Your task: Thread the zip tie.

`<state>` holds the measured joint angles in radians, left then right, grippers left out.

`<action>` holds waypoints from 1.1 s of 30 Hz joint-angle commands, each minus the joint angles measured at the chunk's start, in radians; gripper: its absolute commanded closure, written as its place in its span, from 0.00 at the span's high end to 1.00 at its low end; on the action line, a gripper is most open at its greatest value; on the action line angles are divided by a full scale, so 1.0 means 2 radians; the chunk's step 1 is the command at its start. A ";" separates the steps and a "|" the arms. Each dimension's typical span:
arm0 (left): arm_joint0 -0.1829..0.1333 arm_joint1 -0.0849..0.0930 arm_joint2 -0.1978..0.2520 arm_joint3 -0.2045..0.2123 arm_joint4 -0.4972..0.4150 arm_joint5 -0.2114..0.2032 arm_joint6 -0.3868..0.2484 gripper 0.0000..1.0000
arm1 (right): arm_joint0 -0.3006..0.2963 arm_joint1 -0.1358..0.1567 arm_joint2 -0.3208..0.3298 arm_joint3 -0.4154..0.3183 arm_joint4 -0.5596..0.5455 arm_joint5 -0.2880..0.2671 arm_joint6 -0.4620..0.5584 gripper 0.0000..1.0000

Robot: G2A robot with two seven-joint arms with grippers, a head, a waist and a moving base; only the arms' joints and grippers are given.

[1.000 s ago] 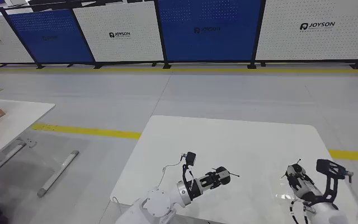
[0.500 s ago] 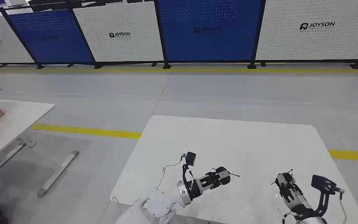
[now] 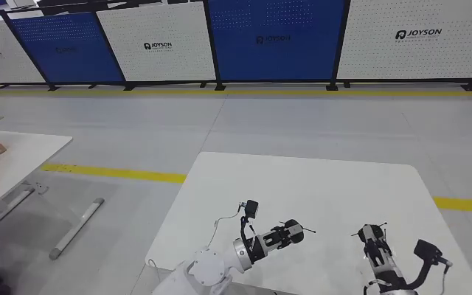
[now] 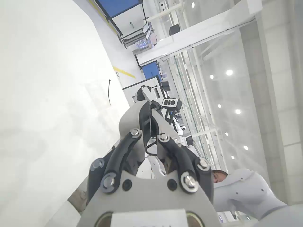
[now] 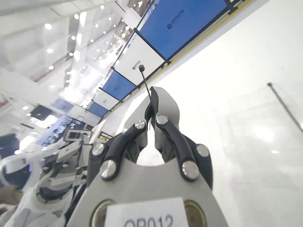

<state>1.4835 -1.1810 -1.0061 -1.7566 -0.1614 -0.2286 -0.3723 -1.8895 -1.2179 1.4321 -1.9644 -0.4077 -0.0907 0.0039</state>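
Black, thin zip tie [image 5: 143, 76] with small square head, pinched in right hand [image 5: 151, 94]; left hand [image 4: 146, 98] pressed together.

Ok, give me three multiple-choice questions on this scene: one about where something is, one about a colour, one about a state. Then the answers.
1. Where is the head of the zip tie that the right gripper holds?
A) in the air, past the fingertips
B) tucked back by the wrist
C) buried between the pads

2. What colour is that zip tie?
A) white
B) black
C) yellow

3. How does the right gripper stand?
A) wide open
B) shut on the zip tie
C) shut on nothing

Answers:
1 A: in the right wrist view the head stands clear beyond the fingertips.
2 B: strap and head are both black.
3 B: the fingers meet with the strap pinched between them.
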 commanded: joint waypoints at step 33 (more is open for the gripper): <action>-0.024 -0.005 0.033 0.017 0.066 0.025 0.028 0.00 | 0.007 -0.006 -0.001 0.014 0.149 -0.031 0.020 0.00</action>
<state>1.4354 -1.1921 -0.9387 -1.7213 -0.0293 -0.1785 -0.3153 -1.8750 -1.2304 1.4304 -1.9373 -0.1093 -0.1519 0.0438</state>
